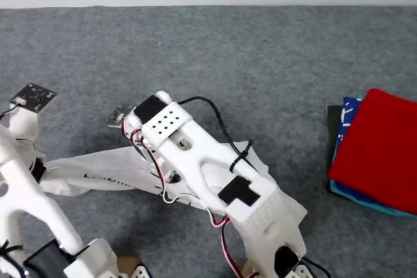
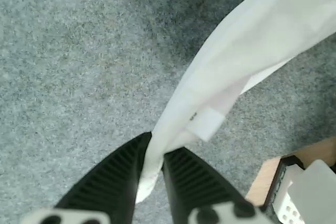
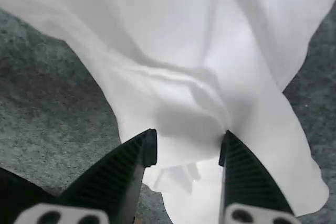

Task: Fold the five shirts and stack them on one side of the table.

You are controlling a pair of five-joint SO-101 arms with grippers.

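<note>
A white shirt (image 1: 98, 167) is seen lying crumpled on the grey desk (image 1: 260, 50), at the near left part of the high view. Much of its middle is covered by the right arm (image 1: 202, 161), which is stretched across it, so the shirt's full outline cannot be traced. Some dark print is seen on the cloth beside that arm but is too small to be made out.

One end of the shirt is drawn out to a point at the left arm (image 1: 26, 187). In the left wrist view the left pincer (image 2: 156, 148) is seen clamped on a thin edge of the cloth, with its two black fingers pressed nearly together and the fabric pinched between them. A small sewn tab (image 2: 210, 124) is seen just past the fingertips, and from there the shirt is cut off by the picture's edge.

In the right wrist view the right pincer (image 3: 189, 142) is held apart over a bunched part of the shirt, with folds lying between its two fingers. Whether they touch the fabric cannot be told.

At the right edge of the desk, well apart from the white shirt, a stack of folded shirts is cut off by the frame. A red shirt (image 1: 381, 148) is laid on top, a blue shirt (image 1: 348, 112) is seen beneath it, and the edge of a dark shirt (image 1: 333, 122) is seen at the stack's far corner. The number of shirts in the stack cannot be counted.
</note>
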